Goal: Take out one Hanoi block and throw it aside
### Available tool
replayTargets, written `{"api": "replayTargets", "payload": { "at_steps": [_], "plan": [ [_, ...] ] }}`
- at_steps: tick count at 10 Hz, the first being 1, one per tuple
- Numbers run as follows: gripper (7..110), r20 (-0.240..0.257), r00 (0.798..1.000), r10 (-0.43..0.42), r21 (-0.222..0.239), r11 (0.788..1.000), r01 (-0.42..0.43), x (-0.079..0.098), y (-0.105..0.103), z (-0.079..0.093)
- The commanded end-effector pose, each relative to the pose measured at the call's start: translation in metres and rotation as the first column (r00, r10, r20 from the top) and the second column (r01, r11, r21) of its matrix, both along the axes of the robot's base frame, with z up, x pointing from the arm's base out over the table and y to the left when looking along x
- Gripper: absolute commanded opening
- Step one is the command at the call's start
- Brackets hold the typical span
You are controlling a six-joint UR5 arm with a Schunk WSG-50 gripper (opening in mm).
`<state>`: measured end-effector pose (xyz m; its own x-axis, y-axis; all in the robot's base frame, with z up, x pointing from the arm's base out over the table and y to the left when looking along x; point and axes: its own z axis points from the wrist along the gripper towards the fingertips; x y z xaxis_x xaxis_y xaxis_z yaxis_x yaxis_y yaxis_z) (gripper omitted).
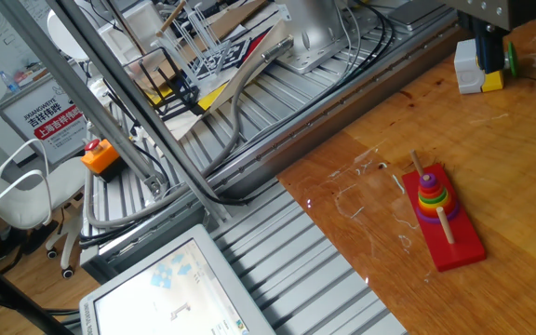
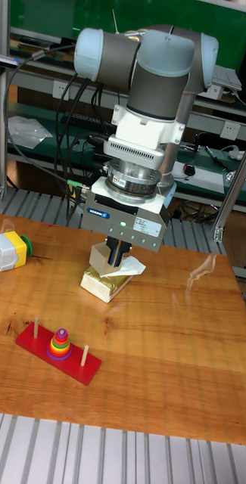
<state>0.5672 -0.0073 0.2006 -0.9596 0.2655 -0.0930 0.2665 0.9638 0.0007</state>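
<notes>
From where I stood, the yellow-and-white box [image 2: 7,249] sat far left. The purple ring [image 2: 60,353] lay bottommost on the middle peg of the red base [image 2: 79,363], so lifting it risked dragging its neighbours. The gripper [image 2: 116,255] hung above a tan block [image 2: 106,280], jaws unreadable. Open tabletop [image 2: 175,340] stretched right.

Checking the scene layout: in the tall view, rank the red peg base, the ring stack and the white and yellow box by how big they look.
1. Red peg base
2. White and yellow box
3. Ring stack
</notes>
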Motion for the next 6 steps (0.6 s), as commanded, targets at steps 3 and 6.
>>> {"api": "replayTargets", "payload": {
  "at_steps": [3, 6],
  "plan": [
    [7, -0.005, 1.000, 0.012, 0.036, 0.999, -0.011, 0.0039, -0.0010, 0.0060],
    [7, -0.020, 1.000, 0.018, 0.062, 0.998, -0.017, 0.0050, -0.0026, 0.0095]
  ]
}}
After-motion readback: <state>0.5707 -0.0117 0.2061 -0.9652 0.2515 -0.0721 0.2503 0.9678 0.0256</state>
